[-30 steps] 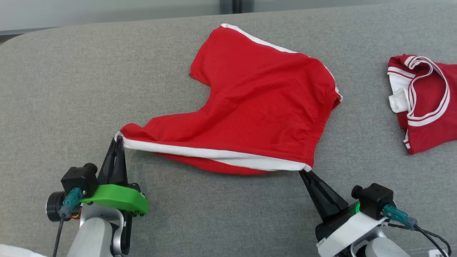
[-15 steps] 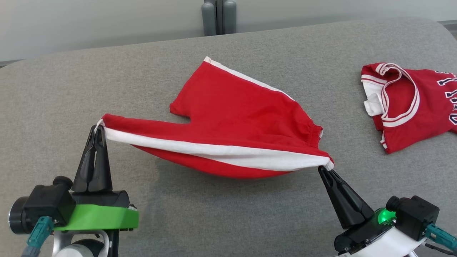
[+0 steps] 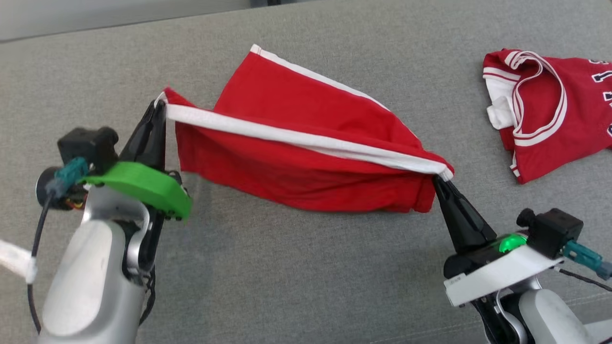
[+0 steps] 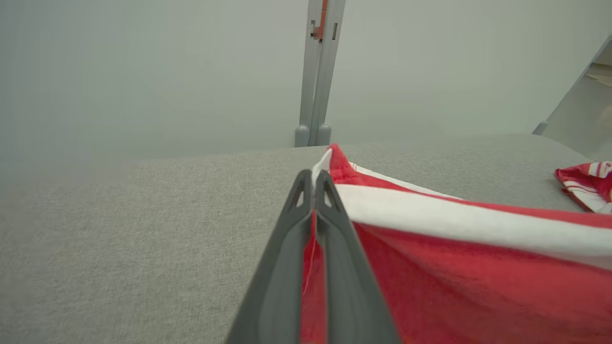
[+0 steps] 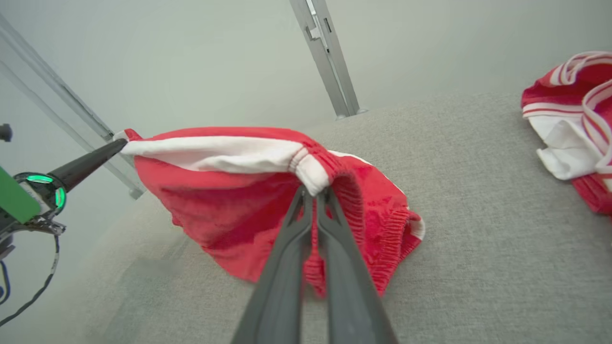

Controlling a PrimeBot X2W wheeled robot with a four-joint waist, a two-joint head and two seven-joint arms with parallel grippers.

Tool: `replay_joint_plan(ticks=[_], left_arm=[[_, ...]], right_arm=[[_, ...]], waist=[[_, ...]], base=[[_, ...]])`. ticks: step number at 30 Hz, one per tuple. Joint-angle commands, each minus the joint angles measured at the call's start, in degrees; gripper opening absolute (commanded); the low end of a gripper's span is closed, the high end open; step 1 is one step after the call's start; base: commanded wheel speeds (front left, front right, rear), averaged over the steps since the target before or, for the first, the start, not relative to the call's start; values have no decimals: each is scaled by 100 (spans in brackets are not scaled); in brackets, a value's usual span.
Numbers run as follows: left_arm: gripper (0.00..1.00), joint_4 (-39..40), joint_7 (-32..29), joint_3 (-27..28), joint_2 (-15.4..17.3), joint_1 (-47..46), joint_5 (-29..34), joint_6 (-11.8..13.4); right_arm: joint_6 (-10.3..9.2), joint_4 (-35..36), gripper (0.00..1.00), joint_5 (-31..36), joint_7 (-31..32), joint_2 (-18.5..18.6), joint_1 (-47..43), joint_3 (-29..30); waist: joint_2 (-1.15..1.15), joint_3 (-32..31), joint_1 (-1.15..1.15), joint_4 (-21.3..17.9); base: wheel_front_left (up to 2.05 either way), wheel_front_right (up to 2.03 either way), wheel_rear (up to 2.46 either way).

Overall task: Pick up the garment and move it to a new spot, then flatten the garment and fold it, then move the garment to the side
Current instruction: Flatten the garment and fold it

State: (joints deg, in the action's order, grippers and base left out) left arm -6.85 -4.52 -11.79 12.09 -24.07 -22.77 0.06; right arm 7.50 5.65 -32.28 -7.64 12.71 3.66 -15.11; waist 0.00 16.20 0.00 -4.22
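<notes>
Left hand clamped shut on leg-hem corner of red shorts. Right hand pinched shut on waistband corner. White side stripe taut between them: long axis runs left-right across my head view, left end higher in frame. Body of shorts hangs below stripe, far leg seems to trail on grey surface. Red jersey well apart, on right. My read: load shared, so I move both hands together along surface, stripe taut.

Two garments, red shorts and apparently a jersey; two tools, left tool and right tool.
</notes>
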Motion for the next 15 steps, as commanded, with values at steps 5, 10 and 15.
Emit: replay_joint_plan(ticks=[5, 10, 15], left_arm=[[0, -1462, -152, -238, -39, -1379, 86, -331], [0, -2765, -49, -409, -145, -2415, 210, -441], [0, -3959, 191, -478, -222, -3272, 357, -423]], right_arm=[[-4, -746, 0, -492, -220, -164, 733, 26], [-4, -1308, 0, -954, -441, -298, 1271, -19], [-4, -1648, 0, -1412, -620, -402, 1735, -334]], waist=[[0, 774, 0, -320], [0, 1079, 0, -607], [0, 1325, 0, -931]], base=[[0, 0, 0], [0, 0, 0], [0, 0, 0]])
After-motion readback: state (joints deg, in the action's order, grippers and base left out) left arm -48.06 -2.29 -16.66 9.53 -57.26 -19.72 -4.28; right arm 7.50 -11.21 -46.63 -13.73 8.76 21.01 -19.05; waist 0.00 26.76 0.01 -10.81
